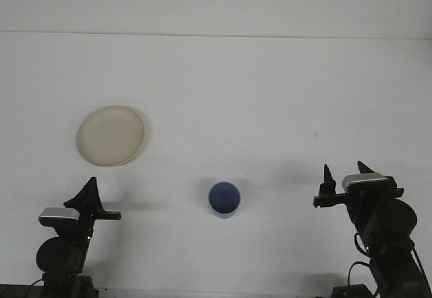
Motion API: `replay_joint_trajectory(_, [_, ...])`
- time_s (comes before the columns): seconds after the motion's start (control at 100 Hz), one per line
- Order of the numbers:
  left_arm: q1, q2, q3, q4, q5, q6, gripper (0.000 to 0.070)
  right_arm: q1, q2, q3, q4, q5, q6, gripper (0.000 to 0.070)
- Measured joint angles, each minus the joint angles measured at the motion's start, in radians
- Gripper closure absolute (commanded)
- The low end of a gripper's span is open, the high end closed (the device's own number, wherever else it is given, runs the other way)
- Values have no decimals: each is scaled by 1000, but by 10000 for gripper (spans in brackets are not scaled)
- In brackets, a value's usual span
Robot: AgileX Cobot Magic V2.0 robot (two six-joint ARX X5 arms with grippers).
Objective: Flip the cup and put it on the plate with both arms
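Front view: round blue cup (pixel 224 199) lower centre, cream round plate (pixel 111 135) left; right end effector (pixel 346 174) spread, left end effector (pixel 89 191) unclear.

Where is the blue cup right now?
In the front view, the blue cup stands on the white table, low and central between both hands, right of and nearer than the plate.

You were looking at a bare robot test bench, most likely a lab: a plain white surface (pixel 270 95) against a blank white wall (pixel 216 1), with two arms mounted at its near edge.
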Motion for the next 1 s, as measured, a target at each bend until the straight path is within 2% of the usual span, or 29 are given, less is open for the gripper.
replay_joint_trajectory(0.2, [0,58,207,-135,0,-7,687,0,0,0,0,0,0,174])
replay_joint_trajectory(0.49, [0,348,600,-465,0,-106,687,0,0,0,0,0,0,174])
replay_joint_trajectory(0.86, [0,777,1033,-966,0,-101,687,0,0,0,0,0,2,174])
replay_joint_trajectory(1.0, [0,882,1065,-1033,0,-101,687,0,0,0,0,0,2,174])
